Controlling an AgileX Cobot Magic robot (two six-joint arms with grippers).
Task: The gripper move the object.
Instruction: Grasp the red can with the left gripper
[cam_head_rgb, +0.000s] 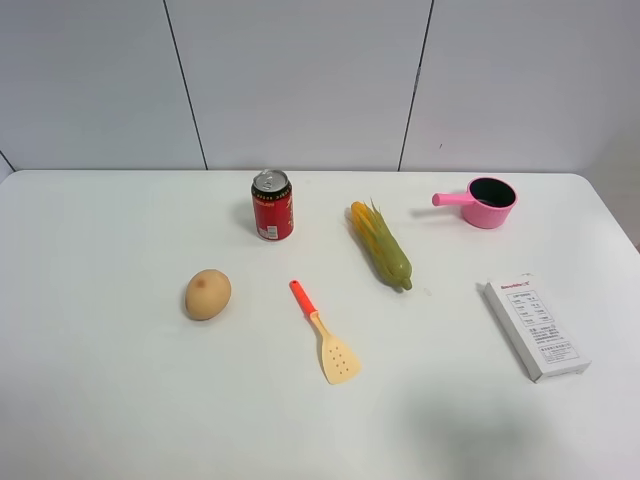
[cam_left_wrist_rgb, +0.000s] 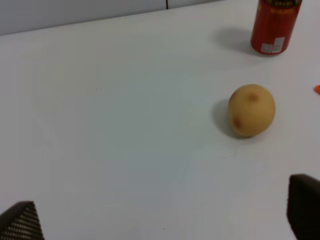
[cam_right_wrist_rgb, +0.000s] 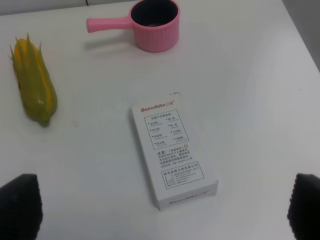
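Note:
The red drink can (cam_head_rgb: 272, 204) with a silver top stands upright at the back of the white table (cam_head_rgb: 120, 400), left of centre. It also shows in the left wrist view (cam_left_wrist_rgb: 274, 26), far beyond the fingers. My left gripper (cam_left_wrist_rgb: 162, 217) is open and empty, well above bare table, with its black fingertips (cam_left_wrist_rgb: 20, 222) wide apart. My right gripper (cam_right_wrist_rgb: 161, 216) is open and empty, hovering near the white box (cam_right_wrist_rgb: 172, 152). Neither arm shows in the exterior high view.
A potato (cam_head_rgb: 208, 294) lies in front of the can, nearer my left gripper (cam_left_wrist_rgb: 251, 110). An orange-handled yellow spatula (cam_head_rgb: 324, 335), a corn cob (cam_head_rgb: 382, 244), a pink pot (cam_head_rgb: 484, 202) and the white box (cam_head_rgb: 535, 326) lie to the right.

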